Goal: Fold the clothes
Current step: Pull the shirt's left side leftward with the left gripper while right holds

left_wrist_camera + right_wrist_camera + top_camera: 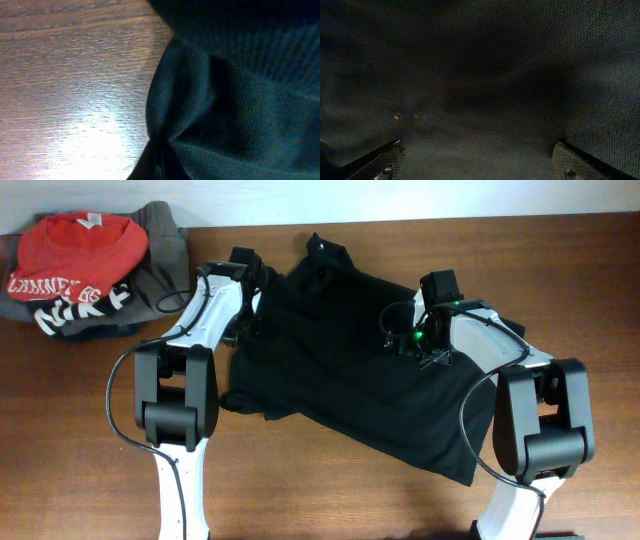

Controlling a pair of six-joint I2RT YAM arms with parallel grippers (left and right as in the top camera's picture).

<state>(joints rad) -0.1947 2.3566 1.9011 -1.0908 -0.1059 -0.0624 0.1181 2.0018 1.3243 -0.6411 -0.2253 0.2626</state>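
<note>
Black shirt [340, 370] was found lying spread and rumpled on the table [330, 500], reaching from the left gripper [252, 275] across to beyond the right gripper [405, 338] and down toward the right arm's base. The left gripper sat at the shirt's left edge and was clenched on the cloth. In the left wrist view the fabric [240, 100] was drawn into folds that ran to a tight pinch at the bottom of the frame. The fingers themselves could not be made out there. Bare wood [75, 75] lay just to that gripper's left. The right gripper [485, 160] was released, fingers spread wide, one fingertip [390, 155] at the lower left and the other at the lower right of its wrist view. It stood over the upper right part of the shirt, and black cloth [480, 75] filled all the space below and ahead of it. Whether its tips touched the cloth could not be determined. Well off to the left gripper's left, at the table corner, a red shirt [75, 245] with white lettering lay heaped on a grey garment [165, 240], apart from the black shirt.
</note>
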